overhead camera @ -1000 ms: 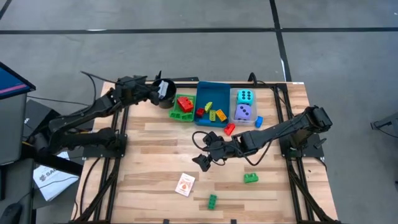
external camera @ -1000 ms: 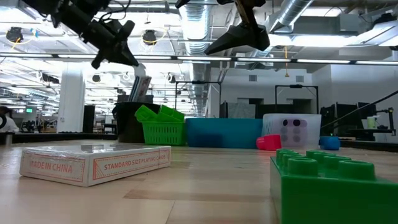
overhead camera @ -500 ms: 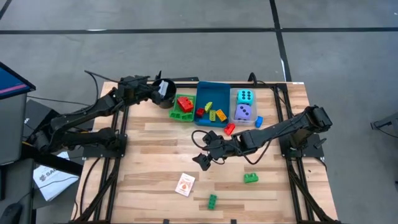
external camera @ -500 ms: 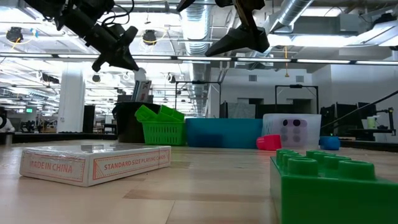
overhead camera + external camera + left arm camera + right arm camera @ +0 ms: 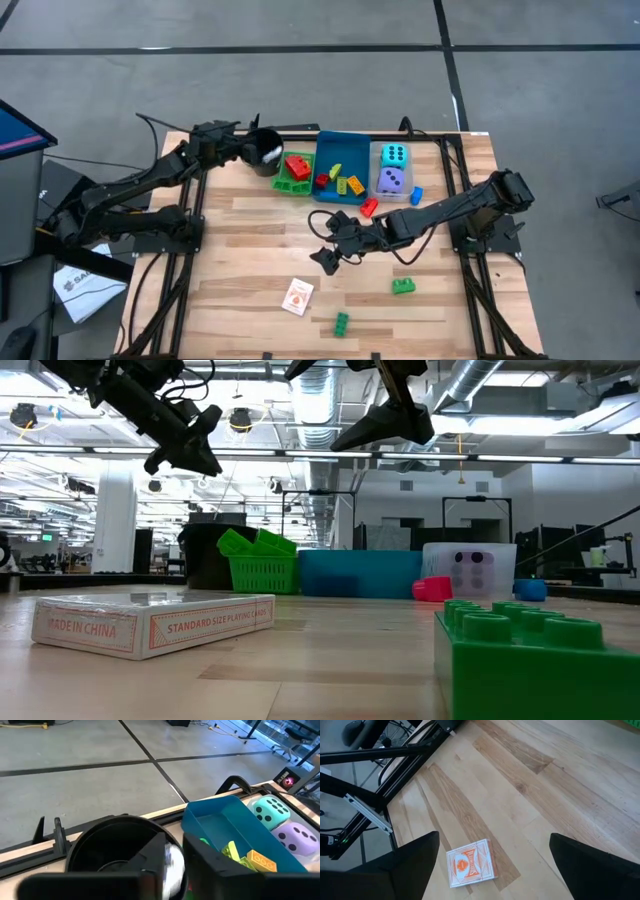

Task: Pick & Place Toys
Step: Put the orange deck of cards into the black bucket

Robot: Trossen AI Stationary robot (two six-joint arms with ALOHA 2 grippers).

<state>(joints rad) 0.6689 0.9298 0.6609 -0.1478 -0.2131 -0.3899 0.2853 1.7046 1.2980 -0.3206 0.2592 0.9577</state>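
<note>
L pincer over black cup; R pincer wide, empty.

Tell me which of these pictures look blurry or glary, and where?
Low view: the green brick nearest the lens is soft, the card pack reads sharply, and ceiling lights glare behind. Left wrist view: a blurred white patch sits between the left pincer fingers over the black cup. Right wrist view: the right pincer fingers are dark blurs; the card pack is clear.
</note>
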